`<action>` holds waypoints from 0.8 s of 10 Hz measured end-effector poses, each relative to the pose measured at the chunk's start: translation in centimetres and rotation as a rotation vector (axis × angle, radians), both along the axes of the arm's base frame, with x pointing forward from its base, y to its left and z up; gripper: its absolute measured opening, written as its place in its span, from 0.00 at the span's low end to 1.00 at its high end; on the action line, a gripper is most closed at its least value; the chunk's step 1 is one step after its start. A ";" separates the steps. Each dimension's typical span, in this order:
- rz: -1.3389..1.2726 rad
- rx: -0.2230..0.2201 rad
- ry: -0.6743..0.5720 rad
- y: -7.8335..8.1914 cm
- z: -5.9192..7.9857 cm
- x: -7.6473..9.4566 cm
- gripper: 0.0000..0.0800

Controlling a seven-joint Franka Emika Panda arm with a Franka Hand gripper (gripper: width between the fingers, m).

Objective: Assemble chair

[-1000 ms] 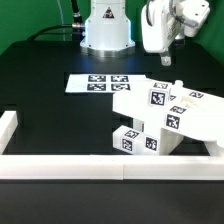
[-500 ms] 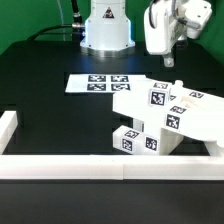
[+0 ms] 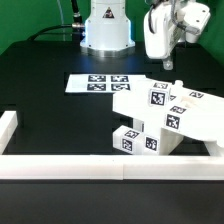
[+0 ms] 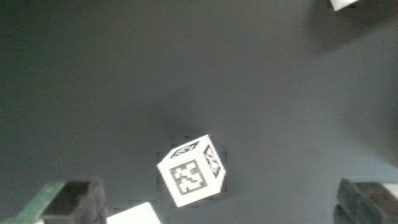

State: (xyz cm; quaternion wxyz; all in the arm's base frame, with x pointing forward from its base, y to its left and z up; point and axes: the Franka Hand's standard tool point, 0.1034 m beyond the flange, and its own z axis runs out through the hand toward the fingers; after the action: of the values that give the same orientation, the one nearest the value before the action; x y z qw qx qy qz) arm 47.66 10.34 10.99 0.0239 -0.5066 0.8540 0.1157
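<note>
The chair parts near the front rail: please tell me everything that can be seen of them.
The chair parts are white, blocky, plastic-looking pieces clustered on the black table at the exterior view's right. Tilted panels lean over smaller blocks below, each bearing black-and-white square tags. The pile rests against the low white border rail. The gripper hangs above it, not touching. How the pieces join cannot be told.

We find no words, numbers or brand names that we can read. The only signs are black-and-white square tags: several on the marker board (image 3: 100, 82), several on the chair parts (image 3: 165, 118), and several on a white block (image 4: 192, 170) in the wrist view. Their patterns carry no letters.
</note>
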 end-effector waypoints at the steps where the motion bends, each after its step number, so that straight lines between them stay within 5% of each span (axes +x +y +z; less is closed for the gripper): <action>1: 0.022 0.001 -0.004 0.0 0.0 0.0 0.81; 8: 0.675 0.052 -0.146 -0.7 -0.4 -0.3 0.81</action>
State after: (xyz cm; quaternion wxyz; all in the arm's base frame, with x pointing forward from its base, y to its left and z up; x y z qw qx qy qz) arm 47.34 9.68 10.57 0.0582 -0.7667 0.6311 0.1021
